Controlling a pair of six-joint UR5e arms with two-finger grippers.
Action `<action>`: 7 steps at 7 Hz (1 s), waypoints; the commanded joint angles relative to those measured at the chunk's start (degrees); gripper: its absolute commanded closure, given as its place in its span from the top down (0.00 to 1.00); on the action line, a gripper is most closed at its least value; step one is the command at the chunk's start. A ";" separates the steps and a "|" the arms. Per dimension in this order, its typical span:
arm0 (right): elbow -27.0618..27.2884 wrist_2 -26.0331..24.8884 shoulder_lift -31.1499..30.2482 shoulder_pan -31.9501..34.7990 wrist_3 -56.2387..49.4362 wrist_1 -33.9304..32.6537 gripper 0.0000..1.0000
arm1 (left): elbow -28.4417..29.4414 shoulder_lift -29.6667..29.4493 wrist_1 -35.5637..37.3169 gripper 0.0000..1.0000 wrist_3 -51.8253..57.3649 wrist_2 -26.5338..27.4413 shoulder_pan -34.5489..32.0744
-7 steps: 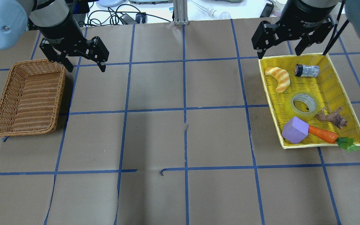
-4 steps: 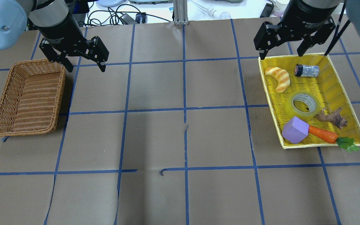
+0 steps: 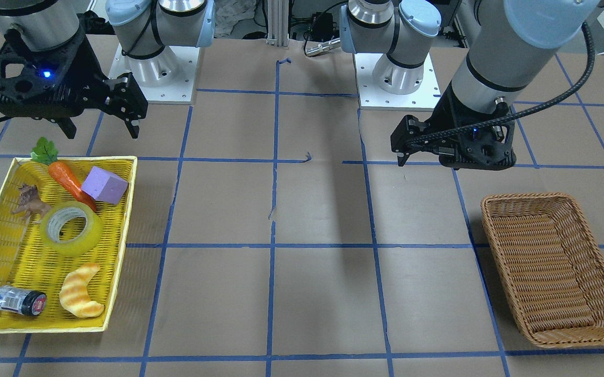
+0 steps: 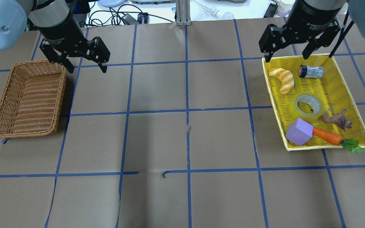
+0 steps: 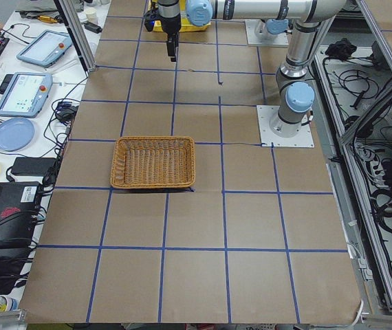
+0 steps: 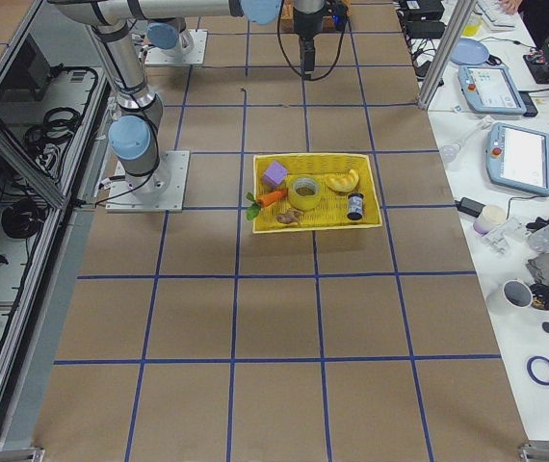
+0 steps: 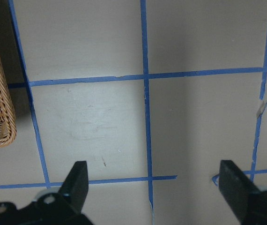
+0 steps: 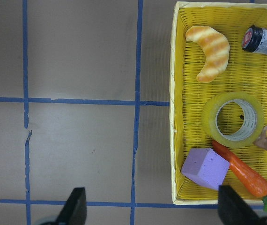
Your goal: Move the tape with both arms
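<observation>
The tape (image 4: 298,110), a yellow-green roll with a pale core, lies flat in the middle of the yellow tray (image 4: 315,147) at the right. It also shows in the front view (image 3: 71,247) and the right wrist view (image 8: 211,119). My right gripper (image 4: 286,57) is open and empty, and hovers over the tray's far left corner, well short of the tape. My left gripper (image 4: 87,68) is open and empty above the table, beside the far right corner of the wicker basket (image 4: 60,98).
In the tray with the tape lie a striped croissant (image 4: 283,79), a small jar (image 4: 311,71), a purple block (image 4: 298,131), a carrot (image 4: 327,135) and a toy animal (image 4: 336,118). The wicker basket holds nothing. Blue tape lines grid the brown table.
My right gripper has shifted slightly to the right over the tray's far edge. The left gripper and all objects stay where they were.
</observation>
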 commanded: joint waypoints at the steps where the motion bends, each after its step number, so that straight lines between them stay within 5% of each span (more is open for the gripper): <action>1: -1.16 -1.55 0.81 -0.44 -0.59 0.87 1.00 | -0.06 0.00 0.08 1.00 0.00 -0.11 0.01; 7: -8.37 -2.27 8.80 -7.63 -9.08 3.44 1.00 | -0.06 0.00 -0.01 1.00 0.09 -0.11 0.28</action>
